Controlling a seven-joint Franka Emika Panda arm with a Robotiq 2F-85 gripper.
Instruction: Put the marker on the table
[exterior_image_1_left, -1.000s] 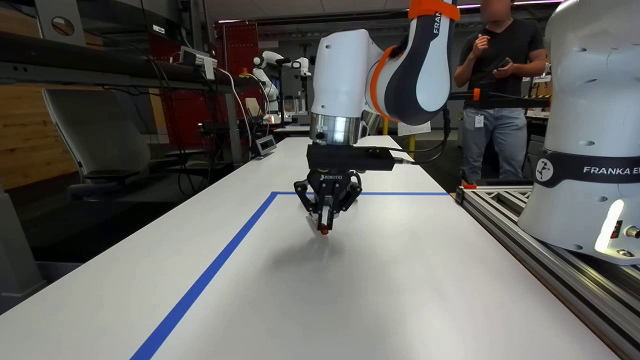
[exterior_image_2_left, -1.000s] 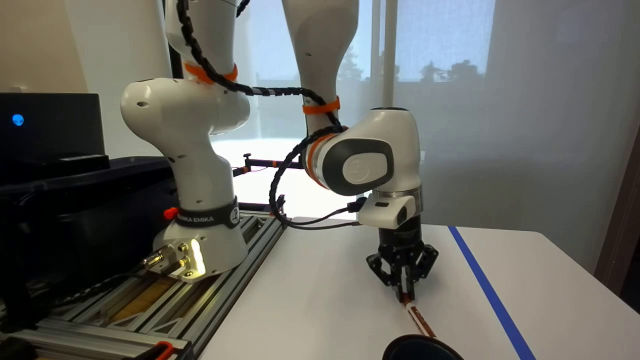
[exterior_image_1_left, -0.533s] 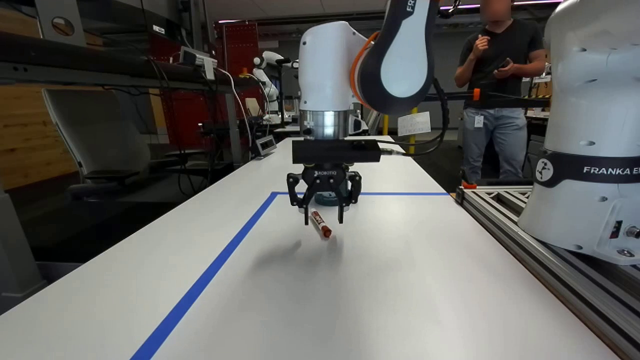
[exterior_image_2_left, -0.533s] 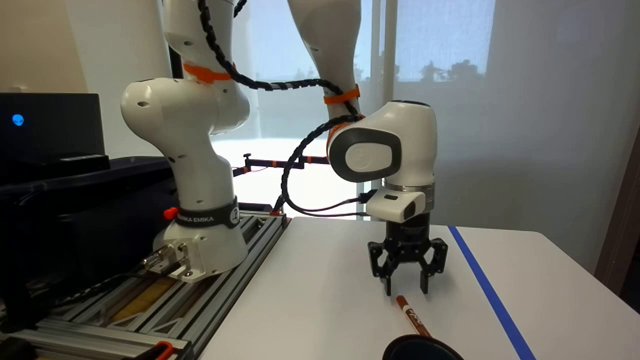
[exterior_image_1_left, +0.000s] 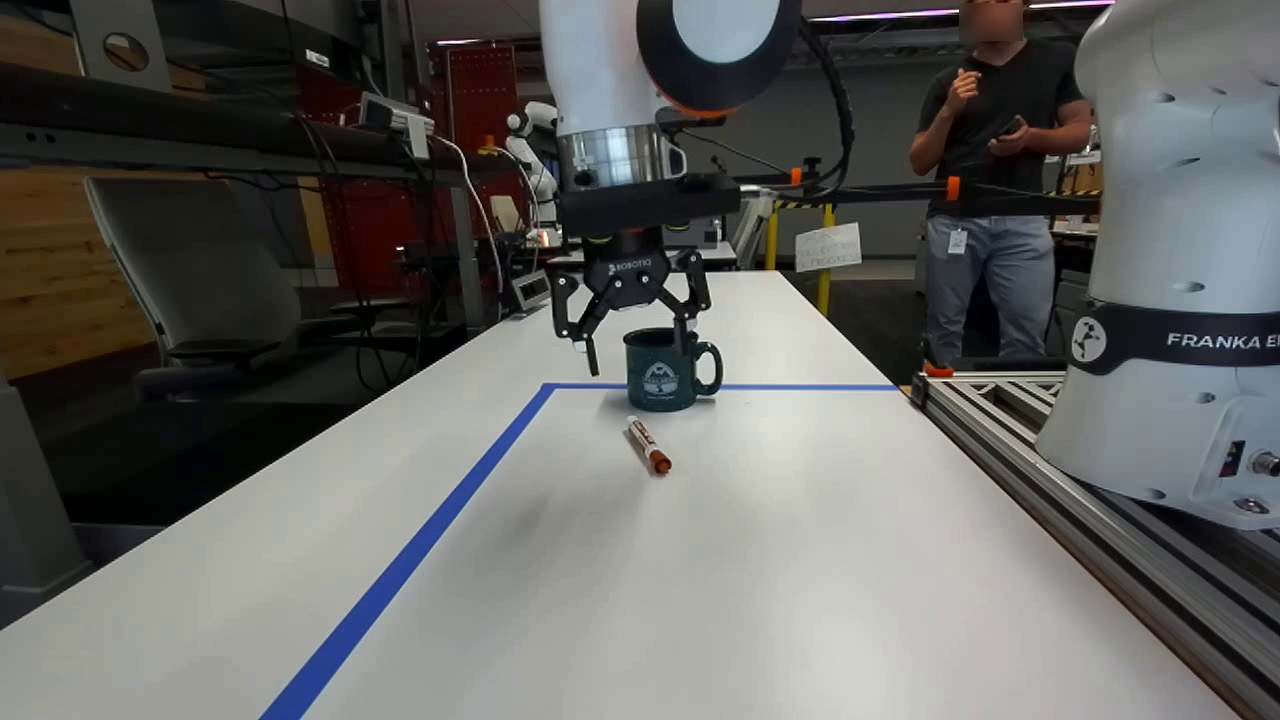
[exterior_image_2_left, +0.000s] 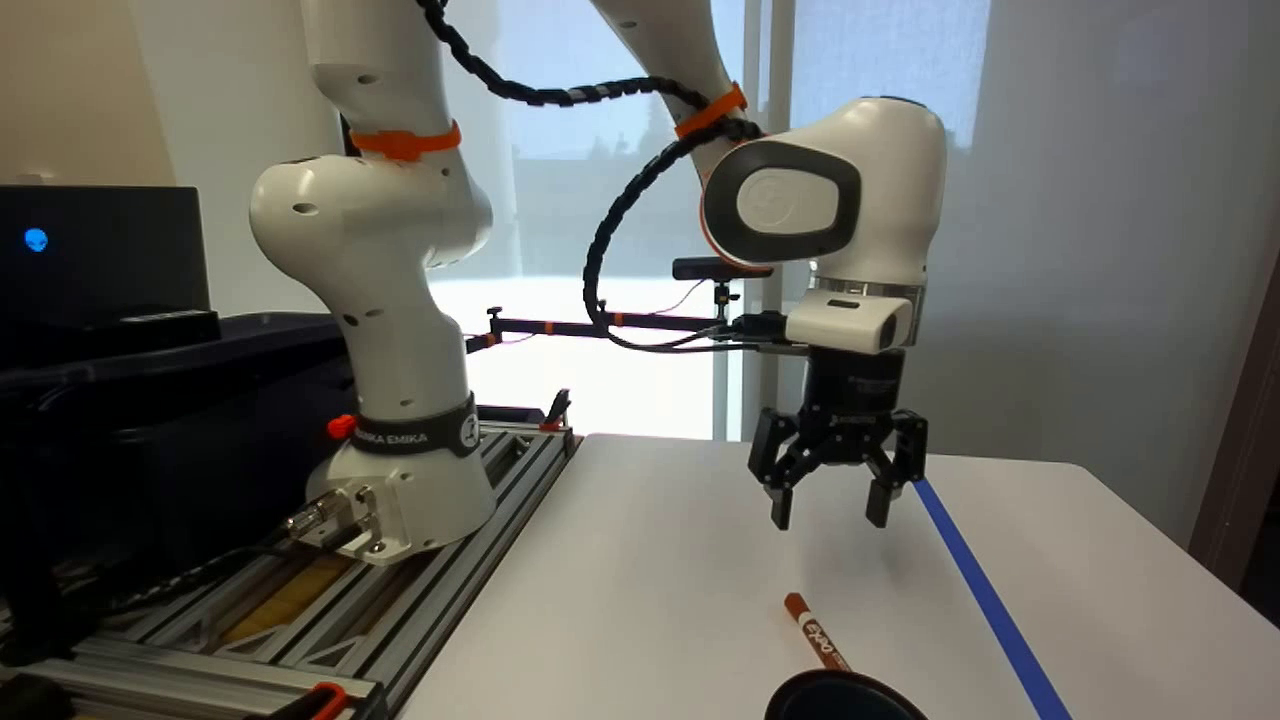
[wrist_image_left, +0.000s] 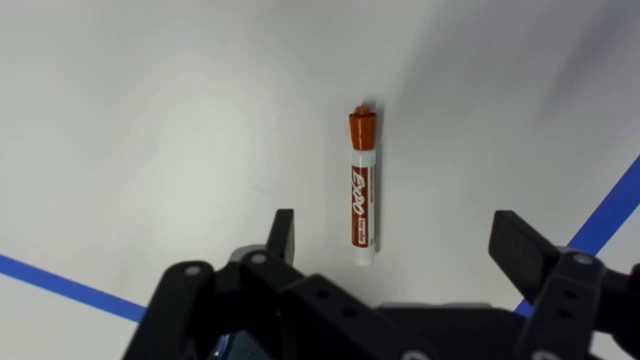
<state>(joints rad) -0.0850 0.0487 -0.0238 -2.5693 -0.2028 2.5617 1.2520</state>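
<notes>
The marker (exterior_image_1_left: 650, 447), white with a reddish-orange cap and label, lies flat on the white table (exterior_image_1_left: 800, 560). In an exterior view its far part, with the cap (exterior_image_2_left: 815, 632), shows behind the mug's rim, which hides the rest. Seen from the wrist, the whole marker (wrist_image_left: 361, 200) rests lengthwise, capped end away from me. My gripper (exterior_image_1_left: 637, 362) hangs above the table, clear of the marker, with its fingers wide apart. Nothing is held between the fingertips of the gripper (exterior_image_2_left: 829, 524). In the wrist view the gripper (wrist_image_left: 392, 214) spans either side of the marker's white end without touching it.
A dark teal mug (exterior_image_1_left: 660, 372) stands on the table close to the marker's white end, partly behind a finger. Blue tape (exterior_image_1_left: 430, 530) runs along the tabletop. The metal-railed bench (exterior_image_2_left: 420, 610) carries the robot base. A person (exterior_image_1_left: 1000, 150) stands behind.
The jaws have gone from shut at the marker's capped end to wide apart, leaving it on the table. The gripper has risen and moved off, uncovering the mug.
</notes>
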